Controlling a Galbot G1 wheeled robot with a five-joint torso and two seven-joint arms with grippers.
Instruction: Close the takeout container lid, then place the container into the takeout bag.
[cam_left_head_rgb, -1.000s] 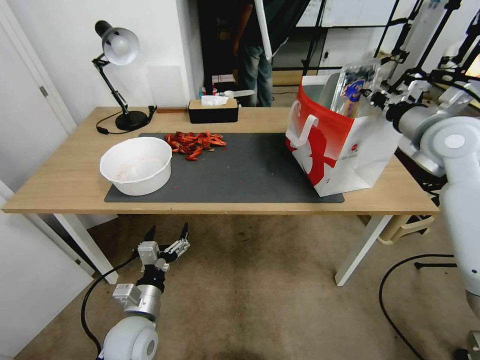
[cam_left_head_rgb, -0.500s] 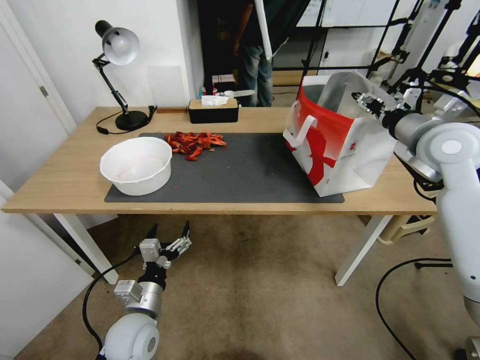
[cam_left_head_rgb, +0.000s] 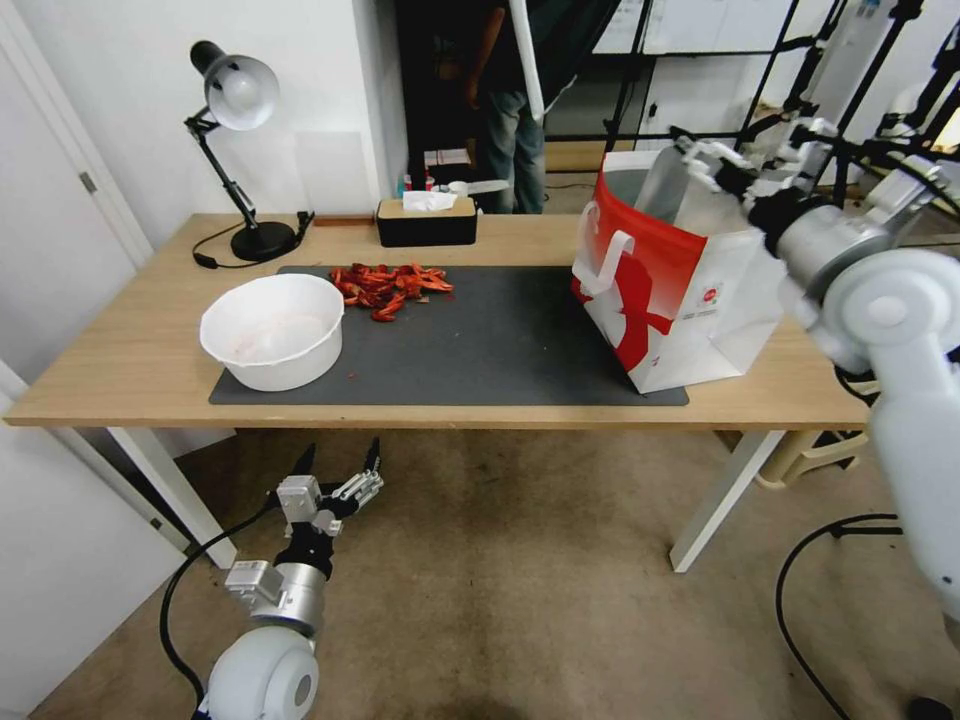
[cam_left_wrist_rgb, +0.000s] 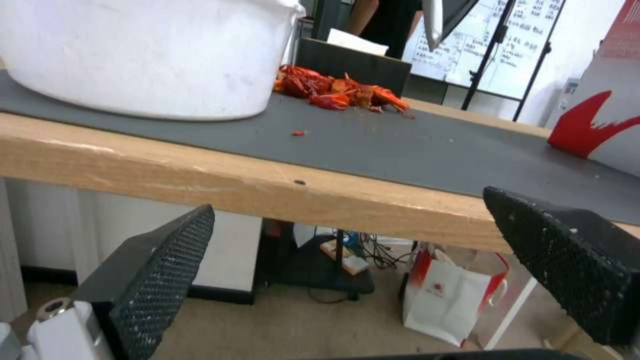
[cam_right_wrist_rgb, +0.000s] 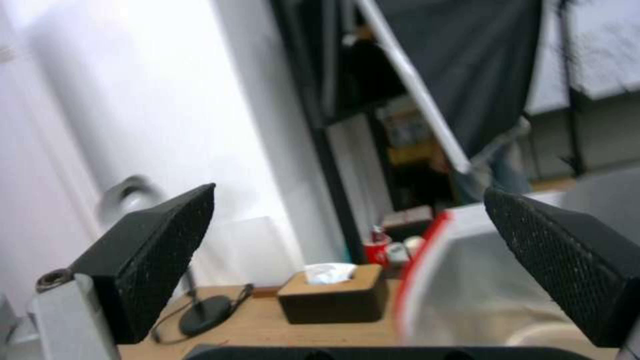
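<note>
Now the right gripper (cam_left_head_rgb: 705, 160) hovers above the open mouth of the takeout bag (cam_left_head_rgb: 680, 300), toward the upper right of the head view, with its fingers spread wide and nothing between them; the right wrist view confirms the gap, showing only the room and the bag's red rim past the two black pads. The takeout container is not visible on the table (cam_left_head_rgb: 140, 360) or the grey mat (cam_left_head_rgb: 500, 340), and I cannot see down into the bag, so my judgement is that the placing step is at or just past its end, with the box likely inside. The next move, I judge, calls for lifting the arm clear without catching the bag's rim or the white strap handle (cam_left_head_rgb: 612, 262). The bag stands upright at the right end of the mat, long axis vertical, mouth pointing up, its red face turned toward the frame's left. The left gripper (cam_left_head_rgb: 335, 478) hangs low in the lower left, below the table edge, its fingers wide apart and holding nothing
</note>
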